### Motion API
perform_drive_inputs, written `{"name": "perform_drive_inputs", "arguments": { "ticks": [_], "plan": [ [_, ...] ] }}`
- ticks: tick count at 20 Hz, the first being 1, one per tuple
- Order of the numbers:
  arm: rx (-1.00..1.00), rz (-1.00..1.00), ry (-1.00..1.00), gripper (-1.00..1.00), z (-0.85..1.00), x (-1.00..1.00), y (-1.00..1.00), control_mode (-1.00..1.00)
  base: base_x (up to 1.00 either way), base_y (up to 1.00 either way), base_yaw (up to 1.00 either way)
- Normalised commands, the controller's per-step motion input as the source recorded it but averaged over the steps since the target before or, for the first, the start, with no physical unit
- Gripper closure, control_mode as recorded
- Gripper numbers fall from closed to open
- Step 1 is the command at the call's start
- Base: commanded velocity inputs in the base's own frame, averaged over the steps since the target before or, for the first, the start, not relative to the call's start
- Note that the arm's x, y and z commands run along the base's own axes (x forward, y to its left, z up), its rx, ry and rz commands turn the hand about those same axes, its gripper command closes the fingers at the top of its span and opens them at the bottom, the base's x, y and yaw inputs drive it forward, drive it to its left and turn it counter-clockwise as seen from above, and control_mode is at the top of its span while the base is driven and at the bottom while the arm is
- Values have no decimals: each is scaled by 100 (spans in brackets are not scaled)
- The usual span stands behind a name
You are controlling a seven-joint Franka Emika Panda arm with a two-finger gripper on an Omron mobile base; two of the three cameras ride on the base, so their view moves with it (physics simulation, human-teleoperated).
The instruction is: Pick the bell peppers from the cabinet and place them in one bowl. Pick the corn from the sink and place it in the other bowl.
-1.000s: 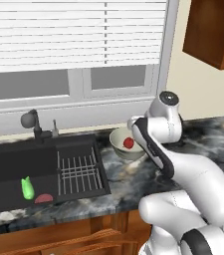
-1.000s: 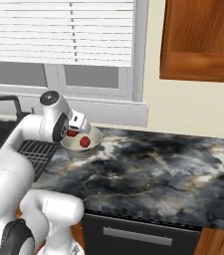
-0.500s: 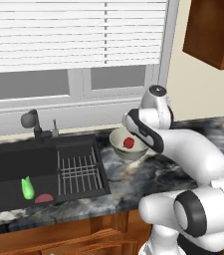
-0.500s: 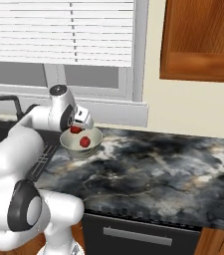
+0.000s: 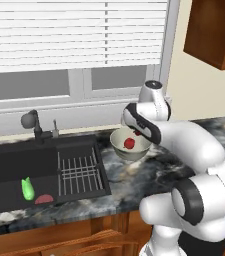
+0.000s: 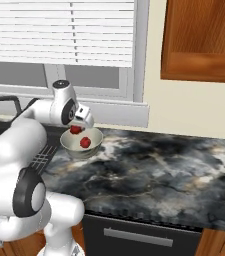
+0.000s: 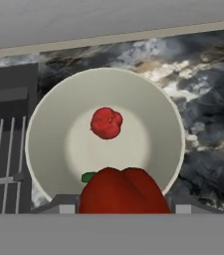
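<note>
Two bell peppers — one (image 7: 106, 122) lies in the pale bowl (image 7: 49, 134), the other (image 7: 122, 191) is pinched in the tool (image 6: 76, 129) just above it. One green corn (image 5: 27, 188) sits in the black sink (image 5: 14, 165) beside a reddish-pink disc (image 5: 44, 198) — the drain rack (image 5: 80, 173) stands between them and the bowl on the marbled desk (image 6: 159, 170).

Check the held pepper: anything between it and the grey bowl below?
Nothing visible blocks it. The gripper is shut on the second bell pepper, which hangs directly over the grey-beige bowl. The only thing inside is the first bell pepper, resting near the bowl's middle with bare bowl floor around it.
</note>
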Motion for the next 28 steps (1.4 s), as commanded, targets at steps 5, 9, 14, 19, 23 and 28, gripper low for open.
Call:
{"name": "perform_drive_inputs", "arguments": {
  "ticks": [5,9,14,19,23,28],
  "plan": [
    [0,0,-1,100,-41,13,0,-100,0,0,0],
    [0,0,-1,100,-33,30,0,-100,0,0,0],
    [0,0,0,100,-19,35,0,-100,0,0,0],
    [0,0,0,100,-10,21,0,-100,0,0,0],
    [0,0,0,100,-8,2,0,-100,0,0,0],
    [0,0,0,100,-15,0,0,-100,0,0,0]
  ]
}}
